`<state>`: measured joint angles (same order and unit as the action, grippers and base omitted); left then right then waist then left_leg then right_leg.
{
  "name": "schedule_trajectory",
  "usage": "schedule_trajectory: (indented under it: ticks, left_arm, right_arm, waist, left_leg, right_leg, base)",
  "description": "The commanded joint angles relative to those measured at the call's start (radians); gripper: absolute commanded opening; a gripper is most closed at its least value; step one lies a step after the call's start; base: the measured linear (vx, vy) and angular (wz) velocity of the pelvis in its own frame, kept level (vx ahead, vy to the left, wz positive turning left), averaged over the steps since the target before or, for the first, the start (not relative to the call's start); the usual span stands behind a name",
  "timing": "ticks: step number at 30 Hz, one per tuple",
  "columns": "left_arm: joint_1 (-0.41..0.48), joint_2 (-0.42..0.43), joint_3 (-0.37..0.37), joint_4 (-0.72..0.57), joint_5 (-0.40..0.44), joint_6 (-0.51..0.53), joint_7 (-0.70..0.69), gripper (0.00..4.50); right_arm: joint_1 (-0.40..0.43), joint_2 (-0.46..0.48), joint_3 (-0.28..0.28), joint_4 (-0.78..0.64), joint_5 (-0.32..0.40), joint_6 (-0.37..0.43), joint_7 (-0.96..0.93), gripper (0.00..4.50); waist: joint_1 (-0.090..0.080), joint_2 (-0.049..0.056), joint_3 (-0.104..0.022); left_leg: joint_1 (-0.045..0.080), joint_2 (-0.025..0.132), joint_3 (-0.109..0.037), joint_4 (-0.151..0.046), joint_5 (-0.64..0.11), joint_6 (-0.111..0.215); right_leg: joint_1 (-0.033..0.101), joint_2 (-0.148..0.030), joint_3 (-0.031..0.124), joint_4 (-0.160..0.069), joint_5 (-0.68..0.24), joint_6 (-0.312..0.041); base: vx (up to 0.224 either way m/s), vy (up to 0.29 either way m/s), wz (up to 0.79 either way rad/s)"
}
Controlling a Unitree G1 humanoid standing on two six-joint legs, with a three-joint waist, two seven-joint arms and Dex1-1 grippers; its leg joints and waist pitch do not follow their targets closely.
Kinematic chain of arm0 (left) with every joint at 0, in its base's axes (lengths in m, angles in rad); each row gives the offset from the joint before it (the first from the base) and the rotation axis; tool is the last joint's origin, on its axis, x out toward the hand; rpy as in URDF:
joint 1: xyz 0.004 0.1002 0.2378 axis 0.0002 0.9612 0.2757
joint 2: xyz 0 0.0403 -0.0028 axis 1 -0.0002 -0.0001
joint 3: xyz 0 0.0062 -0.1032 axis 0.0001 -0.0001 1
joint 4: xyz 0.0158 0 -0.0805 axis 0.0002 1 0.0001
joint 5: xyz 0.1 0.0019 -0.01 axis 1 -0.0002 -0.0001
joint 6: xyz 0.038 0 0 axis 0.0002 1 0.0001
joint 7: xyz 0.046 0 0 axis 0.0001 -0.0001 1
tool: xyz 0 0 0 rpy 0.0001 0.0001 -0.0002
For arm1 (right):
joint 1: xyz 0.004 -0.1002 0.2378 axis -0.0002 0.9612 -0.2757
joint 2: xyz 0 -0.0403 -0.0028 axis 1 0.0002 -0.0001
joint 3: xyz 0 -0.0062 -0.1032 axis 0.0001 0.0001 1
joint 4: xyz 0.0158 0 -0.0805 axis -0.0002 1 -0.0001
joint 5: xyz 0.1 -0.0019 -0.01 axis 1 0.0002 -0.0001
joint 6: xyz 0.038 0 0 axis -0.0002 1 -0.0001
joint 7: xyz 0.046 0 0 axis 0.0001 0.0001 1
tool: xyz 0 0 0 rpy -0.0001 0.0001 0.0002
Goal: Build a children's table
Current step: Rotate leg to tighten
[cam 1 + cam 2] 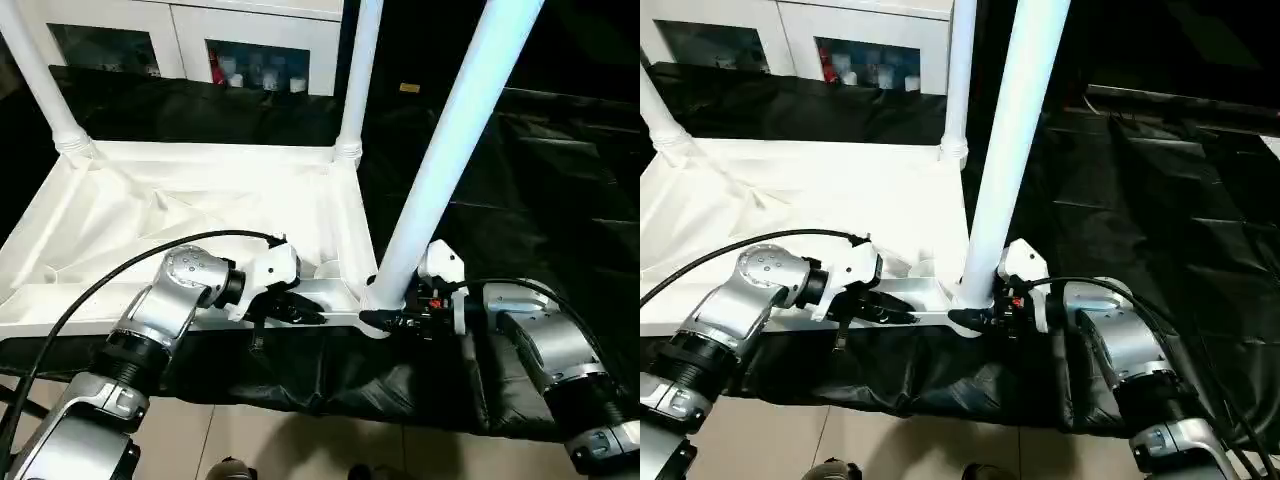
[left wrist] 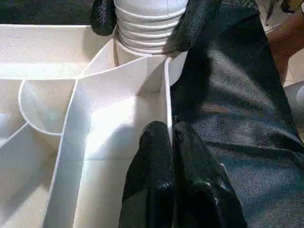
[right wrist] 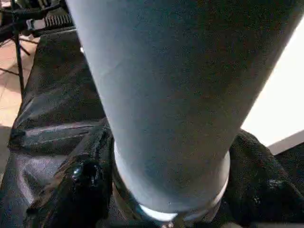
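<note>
My left fingers [image 2: 171,156] pinch the near rim of the upturned top [image 1: 150,215] on the black-draped bench [image 1: 560,180]. My right fingers [image 2: 190,23] straddle the near-right leg's [image 1: 450,140] collar at its socket.

Lab: glass-fronted cabinet [image 1: 250,60] of bottles [image 1: 255,75]

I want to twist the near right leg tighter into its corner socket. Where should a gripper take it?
Grip the leg low, just above its ridged collar, coming level from the robot's right. The tube is widest and best braced there, and the tabletop blocks the other side.
</note>
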<state>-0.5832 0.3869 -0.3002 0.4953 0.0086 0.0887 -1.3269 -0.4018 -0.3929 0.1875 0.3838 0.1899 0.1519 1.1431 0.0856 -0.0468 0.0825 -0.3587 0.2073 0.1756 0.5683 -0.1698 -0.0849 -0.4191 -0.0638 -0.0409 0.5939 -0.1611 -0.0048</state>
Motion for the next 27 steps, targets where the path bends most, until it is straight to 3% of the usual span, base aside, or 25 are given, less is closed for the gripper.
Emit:
schedule_trajectory:
  ticks: [1, 6, 8, 10, 15, 16, 18, 21, 23, 27]
  left_arm:
    - [-0.014, -0.054, 0.006, 0.017, -0.016, 0.008, 0.062, 0.00]
    - [-0.046, -0.122, 0.023, 0.055, 0.011, 0.072, 0.202, 0.00]
    - [-0.051, -0.155, 0.008, 0.049, 0.034, 0.092, 0.256, 0.00]
    - [-0.053, -0.197, -0.017, 0.034, 0.067, 0.117, 0.317, 0.00]
    - [-0.067, -0.247, -0.036, 0.046, 0.104, 0.120, 0.391, 0.00]
    - [-0.069, -0.253, -0.039, 0.050, 0.108, 0.113, 0.395, 0.00]
    - [-0.069, -0.255, -0.044, 0.052, 0.111, 0.103, 0.392, 0.00]
    - [-0.066, -0.249, -0.047, 0.056, 0.113, 0.077, 0.381, 0.00]
    - [-0.060, -0.236, -0.042, 0.053, 0.106, 0.059, 0.367, 0.00]
    - [-0.050, -0.194, -0.019, 0.040, 0.080, 0.021, 0.313, 0.00]
  right_arm:
    - [0.004, 0.045, 0.015, -0.010, 0.025, 0.037, -0.032, 2.73]
    - [-0.031, 0.171, -0.037, 0.098, -0.036, 0.015, -0.323, 2.73]
    - [-0.056, 0.234, -0.056, 0.155, -0.051, 0.018, -0.448, 2.72]
    - [-0.092, 0.312, -0.075, 0.229, -0.070, 0.013, -0.596, 2.72]
    - [-0.151, 0.398, -0.085, 0.320, -0.100, -0.031, -0.739, 2.72]
    - [-0.158, 0.407, -0.086, 0.328, -0.105, -0.044, -0.752, 2.72]
    - [-0.165, 0.416, -0.096, 0.332, -0.094, -0.053, -0.756, 3.28]
    - [-0.168, 0.422, -0.117, 0.322, -0.075, -0.062, -0.723, 3.44]
    - [-0.162, 0.406, -0.114, 0.305, -0.073, -0.070, -0.668, 3.77]
    - [-0.136, 0.343, -0.089, 0.260, -0.072, -0.080, -0.550, 3.90]
  waist:
    - [-0.006, -0.009, -0.061]
    - [-0.019, -0.011, -0.063]
    - [-0.026, -0.009, -0.061]
    - [-0.038, -0.006, -0.064]
    - [-0.046, -0.001, -0.064]
    - [-0.047, -0.002, -0.064]
    - [-0.045, -0.001, -0.063]
    - [-0.045, 0.001, -0.063]
    - [-0.043, 0.005, -0.064]
    - [-0.039, 0.002, -0.067]
  left_leg:
    - [0.004, 0.020, 0.003, -0.064, -0.239, 0.043]
    - [0.003, 0.015, -0.006, -0.069, -0.277, 0.001]
    - [0.005, 0.017, -0.004, -0.069, -0.281, 0.000]
    - [0.005, 0.015, -0.007, -0.070, -0.282, -0.006]
    - [0.006, 0.014, -0.003, -0.069, -0.297, -0.003]
    - [0.006, 0.013, -0.003, -0.069, -0.298, -0.003]
    - [0.006, 0.013, -0.002, -0.069, -0.308, 0.002]
    - [0.006, 0.015, -0.003, -0.071, -0.315, 0.007]
    - [0.006, 0.015, -0.003, -0.070, -0.311, 0.009]
    - [0.003, 0.015, 0.001, -0.066, -0.264, 0.030]
  right_leg:
    - [0.048, -0.063, 0.038, -0.074, -0.333, -0.190]
    - [0.050, -0.068, 0.033, -0.083, -0.459, -0.147]
    - [0.042, -0.069, 0.036, -0.084, -0.455, -0.148]
    - [0.044, -0.067, 0.034, -0.085, -0.454, -0.148]
    - [0.041, -0.063, 0.036, -0.082, -0.386, -0.167]
    - [0.042, -0.061, 0.036, -0.083, -0.384, -0.166]
    - [0.042, -0.062, 0.037, -0.084, -0.380, -0.165]
    - [0.043, -0.061, 0.036, -0.082, -0.371, -0.167]
    - [0.044, -0.061, 0.037, -0.081, -0.356, -0.173]
    - [0.051, -0.061, 0.039, -0.074, -0.267, -0.202]
  base:
    - [0.000, 0.000, 0.00]
    - [0.000, 0.000, 0.00]
    - [0.000, 0.000, 0.00]
    - [0.000, 0.000, 0.00]
    - [0.000, 0.000, 0.00]
    - [0.000, 0.000, 0.00]
    - [0.000, 0.000, 0.00]
    - [0.000, 0.000, 0.00]
    - [0.000, 0.000, 0.00]
    - [0.000, 0.000, 0.00]
